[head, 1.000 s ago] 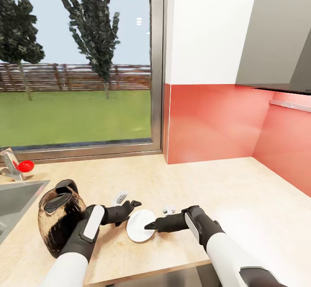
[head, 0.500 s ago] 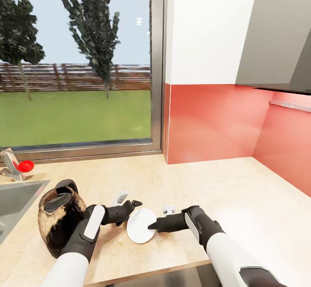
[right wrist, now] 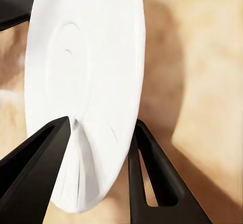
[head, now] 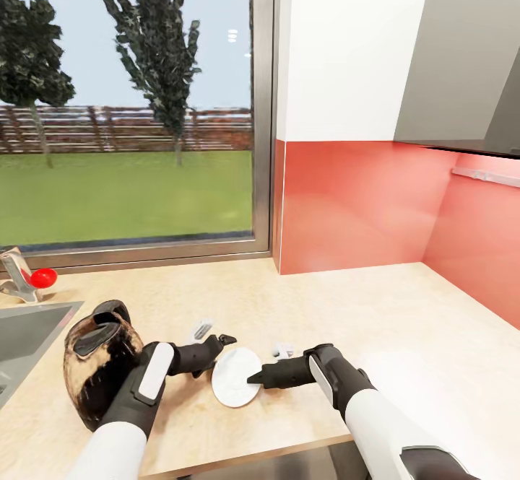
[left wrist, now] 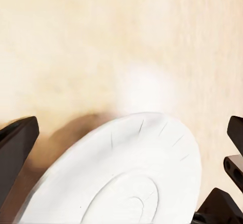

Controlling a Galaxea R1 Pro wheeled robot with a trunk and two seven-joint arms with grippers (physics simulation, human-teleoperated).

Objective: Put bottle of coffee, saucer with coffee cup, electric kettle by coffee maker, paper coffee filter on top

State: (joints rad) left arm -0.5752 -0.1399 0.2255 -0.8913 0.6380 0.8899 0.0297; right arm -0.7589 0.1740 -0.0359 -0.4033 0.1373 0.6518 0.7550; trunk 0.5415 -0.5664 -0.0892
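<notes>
The white saucer [head: 235, 386] is tilted up off the tan countertop [head: 404, 321] near its front edge. My right gripper [head: 253, 377] is shut on the saucer's right rim. In the right wrist view the saucer [right wrist: 86, 72] stands edge-on between the fingers of the right gripper [right wrist: 101, 125]. My left gripper [head: 219, 343] is open just past the saucer's far-left rim. In the left wrist view the saucer [left wrist: 131, 173] lies between the left gripper's spread fingers [left wrist: 15, 148]. The electric kettle [head: 101, 368], dark smoky glass with a black lid, stands to the left against my left forearm.
A steel sink [head: 29, 336] and a faucet with a red knob [head: 42, 277] are at the far left. A window and a red backsplash [head: 354, 206] close the back and right side. The countertop's front edge [head: 274, 452] runs just under my arms.
The saucer's upper rim has tipped up very slightly in the right gripper. Both arms have hardly moved.
</notes>
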